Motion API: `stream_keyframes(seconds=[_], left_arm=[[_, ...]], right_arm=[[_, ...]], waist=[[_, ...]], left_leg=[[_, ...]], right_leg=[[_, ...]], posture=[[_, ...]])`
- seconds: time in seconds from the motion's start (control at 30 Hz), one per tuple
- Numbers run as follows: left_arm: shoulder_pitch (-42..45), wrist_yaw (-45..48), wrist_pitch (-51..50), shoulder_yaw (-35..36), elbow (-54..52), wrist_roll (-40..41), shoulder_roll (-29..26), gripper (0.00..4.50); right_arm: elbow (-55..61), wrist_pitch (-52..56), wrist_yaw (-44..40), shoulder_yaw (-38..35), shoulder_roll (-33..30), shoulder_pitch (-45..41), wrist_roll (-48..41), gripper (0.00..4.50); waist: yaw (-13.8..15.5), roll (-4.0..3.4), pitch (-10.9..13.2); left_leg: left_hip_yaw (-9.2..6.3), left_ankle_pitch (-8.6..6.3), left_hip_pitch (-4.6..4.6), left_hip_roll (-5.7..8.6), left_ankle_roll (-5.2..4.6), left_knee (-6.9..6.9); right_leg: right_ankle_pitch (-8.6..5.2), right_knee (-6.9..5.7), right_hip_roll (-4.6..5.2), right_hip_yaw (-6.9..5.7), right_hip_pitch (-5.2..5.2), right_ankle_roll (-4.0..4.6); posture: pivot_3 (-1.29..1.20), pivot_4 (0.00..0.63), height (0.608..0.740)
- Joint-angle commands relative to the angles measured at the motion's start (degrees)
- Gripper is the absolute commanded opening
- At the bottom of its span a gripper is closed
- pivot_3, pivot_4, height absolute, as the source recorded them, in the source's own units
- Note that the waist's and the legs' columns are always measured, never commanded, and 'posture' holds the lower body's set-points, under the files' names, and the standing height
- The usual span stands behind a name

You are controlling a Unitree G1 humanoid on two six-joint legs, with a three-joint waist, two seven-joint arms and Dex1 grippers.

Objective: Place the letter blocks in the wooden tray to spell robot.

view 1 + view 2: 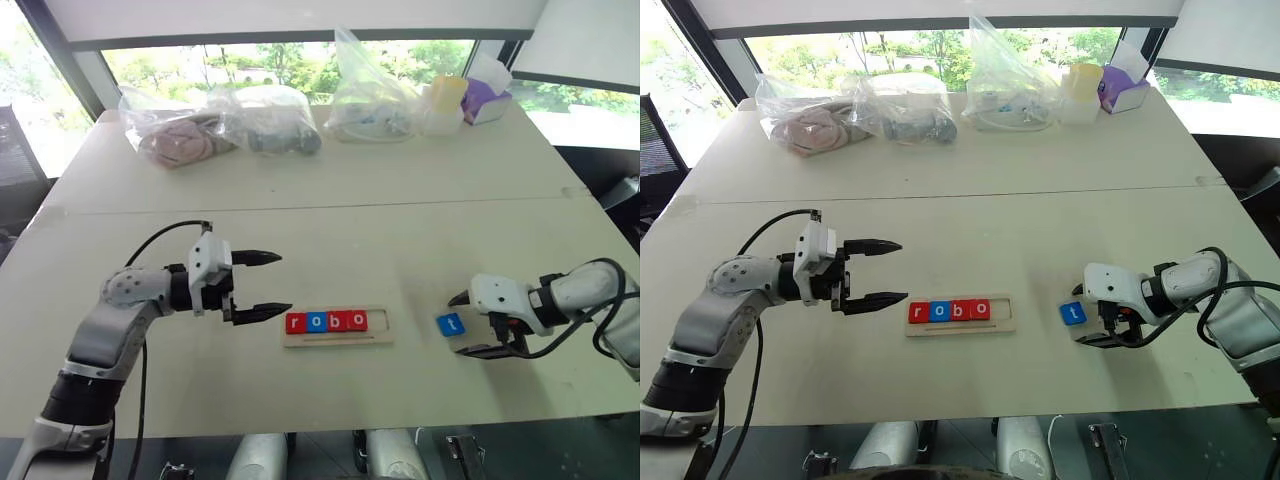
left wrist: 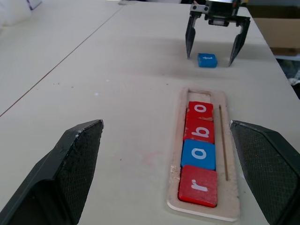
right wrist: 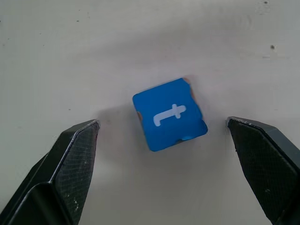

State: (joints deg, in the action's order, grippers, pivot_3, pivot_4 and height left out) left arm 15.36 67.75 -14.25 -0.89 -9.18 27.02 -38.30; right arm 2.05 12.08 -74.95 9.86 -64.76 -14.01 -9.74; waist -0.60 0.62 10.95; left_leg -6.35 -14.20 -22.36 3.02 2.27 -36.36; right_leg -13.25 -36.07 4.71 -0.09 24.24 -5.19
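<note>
Four tiles are seated in the long pale-wood tray (image 1: 337,339).
The blue square t tile (image 3: 169,115) is straddled, untouched, by the wide-open right gripper (image 1: 477,324); the left gripper (image 1: 268,285) is spread wide.

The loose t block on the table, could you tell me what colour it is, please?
Blue with a white letter; the right wrist view shows it best.

I see bare surface (image 1: 400,250) across the middle of the frame, with the plastic bags (image 1: 215,125) and boxes well back along the top edge, out of any path. Between the wooden tray (image 1: 337,338) at lower centre and the blue t block (image 1: 450,324) lies an open strip. My right hand (image 1: 478,325) straddles that block with fingers wide apart, and the tray's rightmost slot is free.
</note>
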Motion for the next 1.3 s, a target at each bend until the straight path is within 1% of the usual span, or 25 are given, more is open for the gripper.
stream_keyframes(seconds=[0.03, 0.13, 0.2, 0.27, 0.3, 0.37, 0.4, 0.5, 0.57, 0.67, 0.77, 0.97, 1.3], left_arm=[[-0.1, 0.7, 0.0, 1.6, -2.1, 1.5, -1.0, 4.50], [0.0, 0.7, -0.2, 1.8, -2.4, 1.8, -1.2, 4.50], [0.1, 0.7, -0.3, 1.9, -2.5, 1.9, -1.4, 4.50], [0.2, 0.6, -0.4, 1.9, -2.6, 1.9, -1.6, 4.50], [0.1, 0.5, -0.5, 1.9, -2.7, 2.0, -1.7, 4.50], [0.1, 0.4, -0.5, 2.0, -2.8, 2.0, -1.8, 4.50], [0.0, 0.3, -0.5, 2.0, -2.8, 2.0, -1.9, 4.50], [0.1, 0.0, -0.7, 1.9, -3.0, 2.0, -1.9, 4.50], [0.1, -0.2, -0.7, 1.7, -3.0, 1.9, -1.8, 4.50], [0.2, -0.5, -0.8, 1.7, -3.1, 2.0, -1.7, 4.50], [0.3, -0.9, -1.0, 1.5, -3.2, 1.9, -1.5, 4.50], [-0.7, -1.4, -1.3, 2.2, -4.2, 2.1, -1.8, 4.50], [-2.1, -3.3, -2.5, 3.4, -5.9, 2.7, -1.7, 4.50]], right_arm=[[0.1, 0.5, -0.1, -0.5, 1.5, -0.4, 0.3, 4.46], [-0.2, 0.0, 0.6, -0.1, 2.4, 0.2, 1.2, 4.46], [-0.5, -0.3, 0.7, 0.0, 2.9, 0.2, 1.6, 3.92], [-0.6, -0.3, 0.7, -0.2, 3.3, 0.1, 2.0, 3.21], [-0.5, -0.2, 0.7, -0.5, 3.4, 0.1, 2.0, 2.60], [-0.2, 0.1, 1.0, -1.0, 3.5, -0.3, 2.0, 1.56], [0.2, 0.5, 1.1, -1.2, 3.6, -0.7, 2.0, 1.12], [3.1, 3.3, 1.8, -1.6, 4.6, -2.8, 1.1, 1.13], [6.6, 7.9, 2.4, -1.6, 6.2, -5.1, -0.6, 1.13], [13.0, 14.2, 2.0, -0.1, 8.1, -7.4, -2.7, 1.13], [16.4, 16.7, 2.4, 2.1, 9.3, -8.5, -2.4, 1.13], [17.1, 17.1, 4.1, 6.2, 11.8, -9.7, 0.1, 1.13], [16.7, 16.2, 5.1, 9.2, 14.0, -10.6, 2.3, 1.13]], waist=[[0.0, 0.00, 0.0], [-0.2, 0.02, 0.0], [-0.2, 0.03, 0.0], [-0.1, 0.03, 0.0], [-0.1, 0.03, 0.0], [0.0, 0.03, 0.0], [0.0, 0.03, 0.0], [-0.1, 0.03, 0.0], [-0.4, 0.00, 0.0], [-0.1, -0.02, 0.0], [0.2, -0.01, 0.0], [0.1, 0.00, 0.0], [0.0, 0.00, 0.0]], left_leg=[[0.00, 0.00, 0.00, 0.00, 0.00, -0.01], [0.00, 0.00, 0.02, -0.01, 0.00, 0.00], [0.01, 0.00, 0.04, -0.02, 0.00, 0.01], [0.00, 0.00, 0.05, -0.02, 0.00, 0.00], [0.00, 0.00, 0.05, -0.02, 0.00, 0.00], [0.00, 0.00, 0.05, -0.02, 0.00, -0.01], [0.00, 0.00, 0.05, -0.01, 0.00, -0.02], [0.01, 0.00, 0.04, -0.01, 0.00, -0.04], [0.01, 0.00, 0.05, -0.03, 0.00, -0.04], [-0.03, 0.00, 0.05, -0.05, 0.00, -0.01], [-0.08, 0.00, 0.00, -0.05, 0.01, 0.01], [-0.06, 0.00, -0.05, 0.05, 0.00, -0.05], [-0.06, 0.00, -0.04, 0.02, 0.00, -0.03]], right_leg=[[-0.01, -0.01, 0.00, 0.00, -0.01, 0.01], [0.00, -0.02, -0.02, 0.00, -0.01, 0.00], [0.01, -0.02, -0.03, 0.00, -0.01, -0.02], [0.02, -0.04, -0.04, 0.00, -0.01, -0.01], [0.02, -0.05, -0.05, 0.00, -0.01, -0.01], [0.01, -0.05, -0.04, 0.00, -0.03, 0.00], [0.01, -0.05, -0.04, 0.00, -0.03, 0.00], [0.01, -0.04, -0.02, 0.00, -0.04, 0.00], [0.03, -0.05, -0.04, 0.01, -0.02, 0.03], [0.07, -0.11, -0.08, 0.03, 0.02, -0.03], [0.08, -0.06, -0.08, -0.01, 0.04, -0.07], [0.07, 0.00, 0.06, 0.01, 0.03, -0.09], [0.07, -0.05, 0.00, 0.00, 0.06, -0.08]], posture=[[0.00, 0.150, 0.740], [0.00, 0.150, 0.740], [0.00, 0.150, 0.740], [0.00, 0.150, 0.740], [0.00, 0.150, 0.740], [0.00, 0.150, 0.740], [0.00, 0.150, 0.740], [0.00, 0.150, 0.740], [0.00, 0.150, 0.740], [0.00, 0.150, 0.740], [0.00, 0.150, 0.740], [0.00, 0.150, 0.740], [0.00, 0.150, 0.740]])
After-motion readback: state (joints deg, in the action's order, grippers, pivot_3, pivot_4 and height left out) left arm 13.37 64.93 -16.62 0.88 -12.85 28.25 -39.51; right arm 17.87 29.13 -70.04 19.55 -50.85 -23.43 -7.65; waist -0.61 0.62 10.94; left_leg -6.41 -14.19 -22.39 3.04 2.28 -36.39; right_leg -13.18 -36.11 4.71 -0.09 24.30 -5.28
